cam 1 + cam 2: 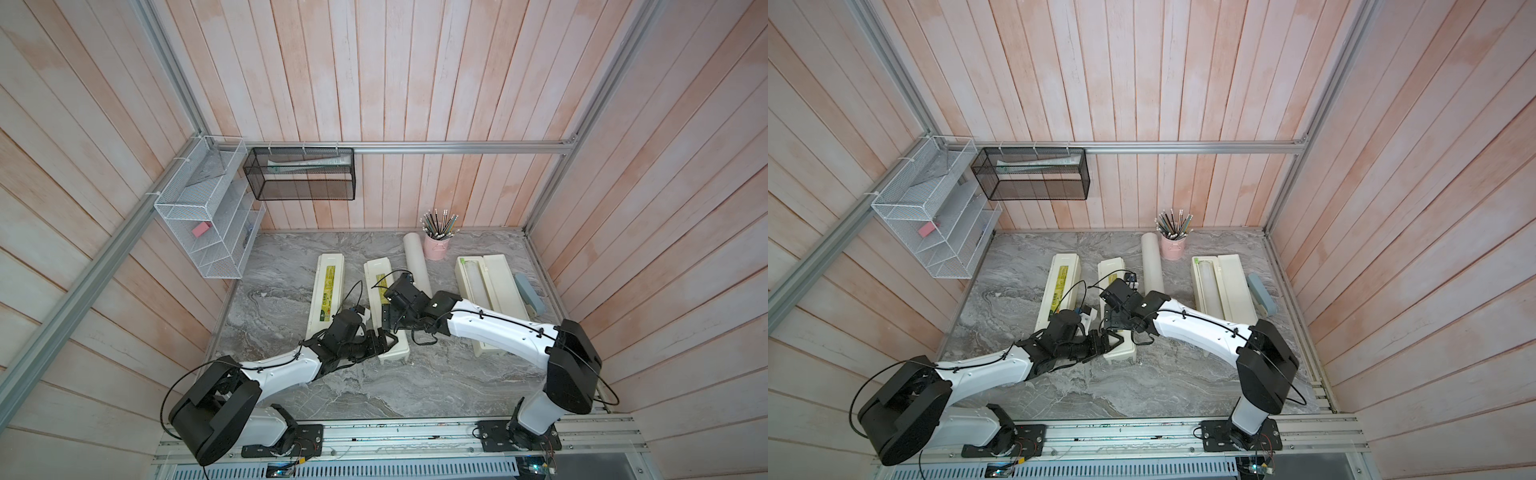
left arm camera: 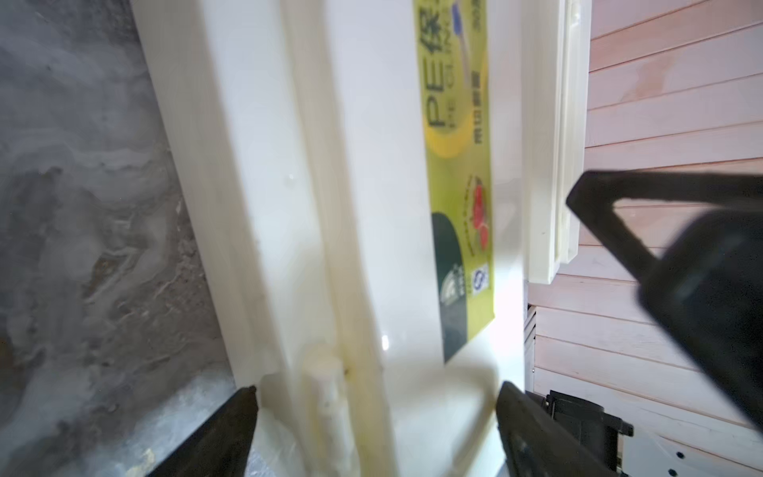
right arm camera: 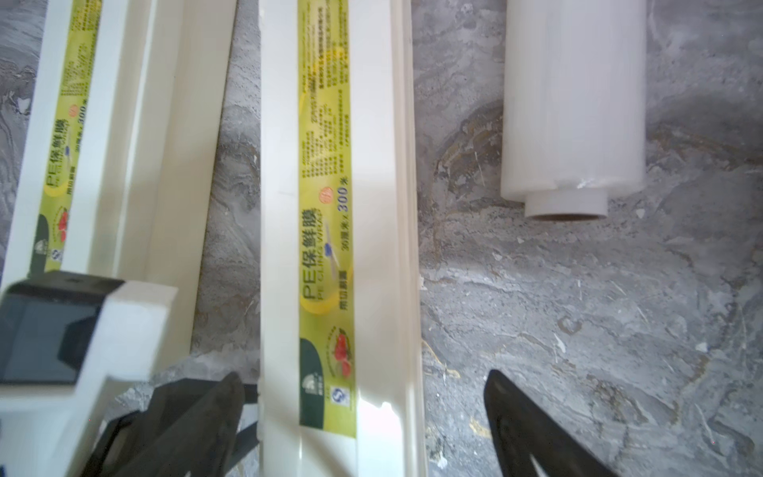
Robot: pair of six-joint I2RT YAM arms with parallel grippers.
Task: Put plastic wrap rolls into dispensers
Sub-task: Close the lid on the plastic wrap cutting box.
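Three cream dispensers lie side by side on the marble table. The left dispenser (image 1: 326,291) and the middle dispenser (image 1: 379,274) (image 3: 330,206) have their lids down. The right dispenser (image 1: 498,291) lies open with a plastic wrap roll (image 1: 473,286) in its trough. A thicker loose roll (image 1: 417,262) (image 3: 574,103) lies between the middle and right ones. My left gripper (image 1: 386,343) (image 2: 375,413) stands open, its fingers either side of the middle dispenser's near end. My right gripper (image 1: 388,316) (image 3: 367,392) is open over the same box, with a gap on the roll's side.
A pink cup of pencils (image 1: 436,247) stands at the back beside the loose roll. A grey-blue stapler-like object (image 1: 530,293) lies right of the open dispenser. White (image 1: 208,216) and black (image 1: 299,174) wire racks hang on the back-left walls. The two arms nearly meet above the middle box.
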